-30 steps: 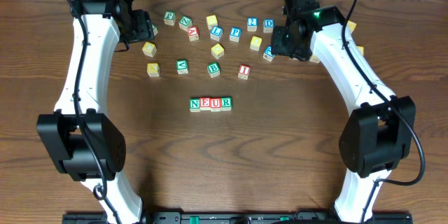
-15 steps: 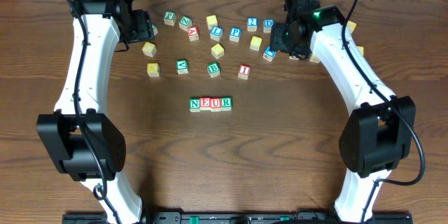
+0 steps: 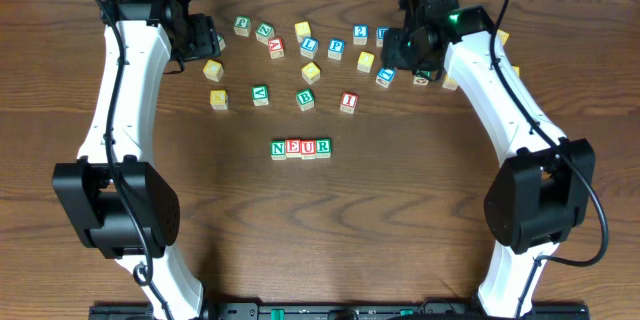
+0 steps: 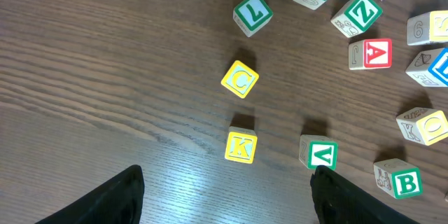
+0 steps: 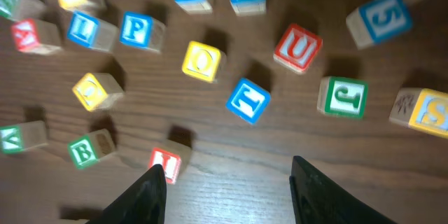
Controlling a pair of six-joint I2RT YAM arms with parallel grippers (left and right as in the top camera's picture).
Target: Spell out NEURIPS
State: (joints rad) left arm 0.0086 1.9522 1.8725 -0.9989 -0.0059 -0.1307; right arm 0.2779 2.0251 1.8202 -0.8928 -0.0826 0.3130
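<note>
Row of small wooden letter cubes reading NEUR [image 3: 301,147] is being observed at the middle of the brown wooden bench [image 3: 300,220]. Red-framed wooden I cube [image 5: 165,164] and blue-framed wooden P cube [image 5: 135,29] are being seen loose behind it. Left gripper [image 4: 227,175] and right gripper [image 5: 228,168] are both being held open, empty.

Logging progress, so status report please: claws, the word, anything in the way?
Left claw open, empty. Right claw open, empty. Row reads NEUR; I, P, S to go. Nothing between red I block and row.

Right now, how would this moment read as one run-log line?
progress: NEUR row laid | pending: red I block loose | left hand: open, empty | right hand: open, empty
</note>
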